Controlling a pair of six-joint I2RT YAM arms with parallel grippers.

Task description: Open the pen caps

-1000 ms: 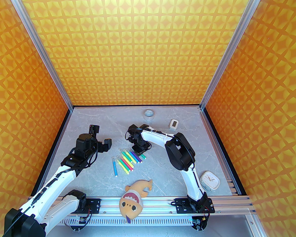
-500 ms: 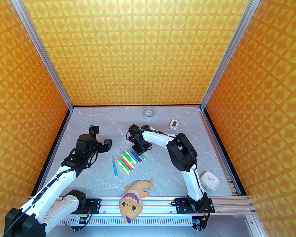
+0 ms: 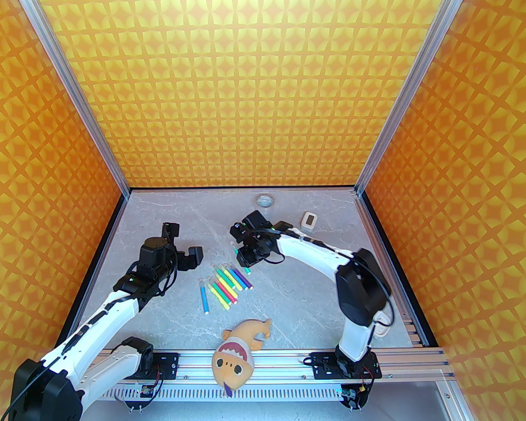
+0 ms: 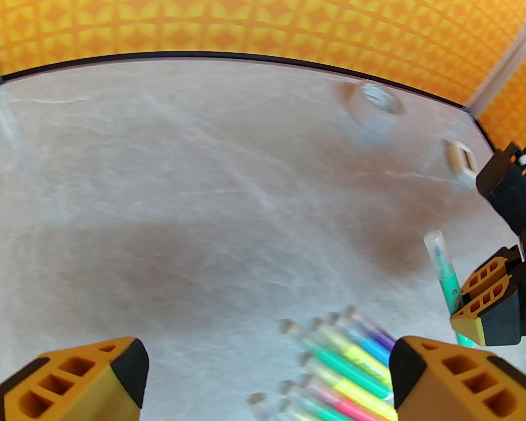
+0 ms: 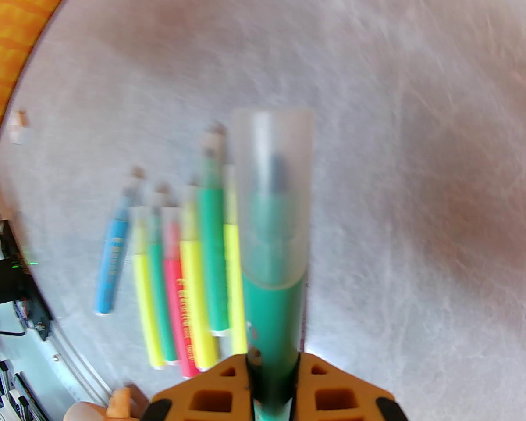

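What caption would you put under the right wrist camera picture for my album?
Right gripper pinches a green marker, clear cap on; other markers lie on the table.

Marker row (image 3: 222,285) lying mid-table; left gripper (image 3: 184,242) hovering left of it; right gripper (image 3: 244,260), gripping one marker (image 5: 271,305), behind it; plush toy (image 3: 239,351) sitting before it.

links: white tubular arm shells (image 3: 109,312) | joints: black rounded motor housings (image 3: 361,285) | left gripper (image 4: 267,366) fingers (image 4: 460,384): orange hollow-ribbed plastic, black pads | cables: thin black loops (image 3: 277,262)
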